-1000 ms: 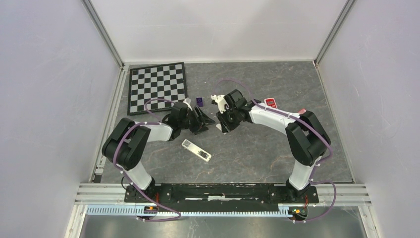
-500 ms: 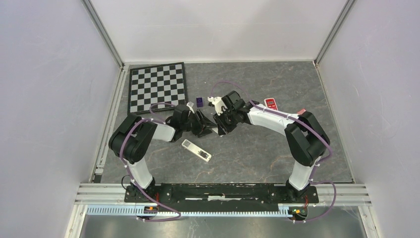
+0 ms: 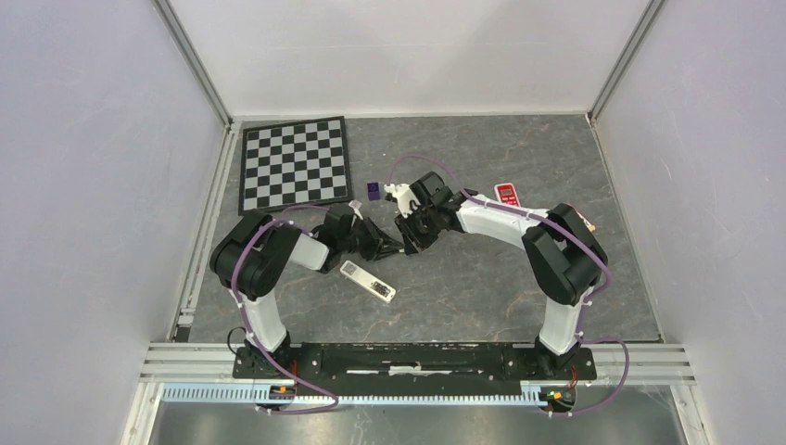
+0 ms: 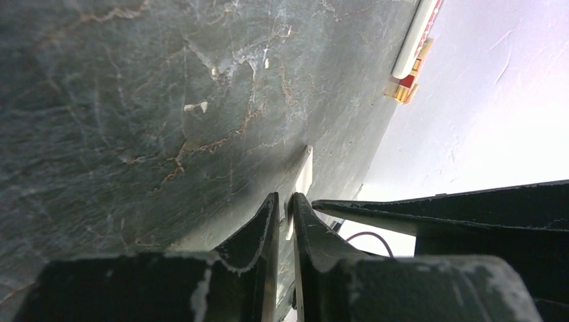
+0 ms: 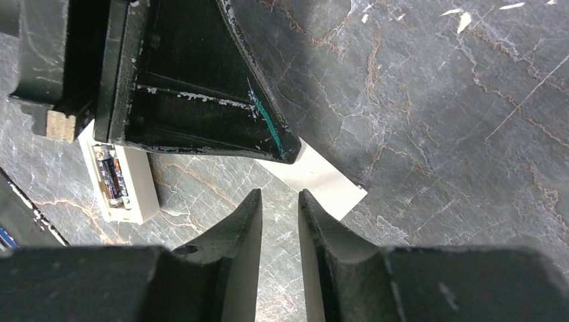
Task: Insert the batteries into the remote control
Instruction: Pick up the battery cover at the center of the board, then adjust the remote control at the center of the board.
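Now left tool [image 4: 284, 200] has pinched shut on thin white cover [image 5: 325, 182], right tool [image 5: 279, 196] slightly parted, empty; batteries [image 5: 111, 176] sit in remote control [image 5: 139, 196], capping remains.

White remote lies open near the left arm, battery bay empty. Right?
Not quite. The bay is not empty: the right wrist view shows two batteries seated in the open remote. The rest holds: it lies open near the left arm.
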You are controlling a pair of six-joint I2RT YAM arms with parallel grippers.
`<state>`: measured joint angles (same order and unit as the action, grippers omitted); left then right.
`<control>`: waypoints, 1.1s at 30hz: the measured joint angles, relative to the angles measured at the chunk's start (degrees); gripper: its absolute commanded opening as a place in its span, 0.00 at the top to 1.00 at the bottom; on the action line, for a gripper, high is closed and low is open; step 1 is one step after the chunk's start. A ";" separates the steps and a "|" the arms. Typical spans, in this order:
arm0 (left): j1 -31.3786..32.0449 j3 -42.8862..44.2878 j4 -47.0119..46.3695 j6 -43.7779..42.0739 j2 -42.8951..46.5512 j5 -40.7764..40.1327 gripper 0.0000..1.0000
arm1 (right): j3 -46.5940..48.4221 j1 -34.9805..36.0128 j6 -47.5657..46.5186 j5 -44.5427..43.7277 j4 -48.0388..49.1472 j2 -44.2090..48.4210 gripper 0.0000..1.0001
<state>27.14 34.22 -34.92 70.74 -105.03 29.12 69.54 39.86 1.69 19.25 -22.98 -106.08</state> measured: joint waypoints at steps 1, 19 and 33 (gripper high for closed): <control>0.00 -0.02 -0.26 0.15 -0.02 0.02 0.86 | 0.00 0.09 -0.02 -0.17 0.02 -0.07 0.65; 0.00 -0.66 -4.17 -2.19 2.51 3.89 0.98 | -8.24 -3.30 2.75 -6.01 3.74 14.80 0.27; -0.07 3.65 1.31 -9.35 19.17 17.92 0.98 | -36.92 -16.02 29.62 9.75 32.79 40.17 0.21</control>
<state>27.07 37.87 -33.61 61.39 -85.86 47.05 32.62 23.83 31.31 28.99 9.80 -65.91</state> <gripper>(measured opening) 0.043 0.847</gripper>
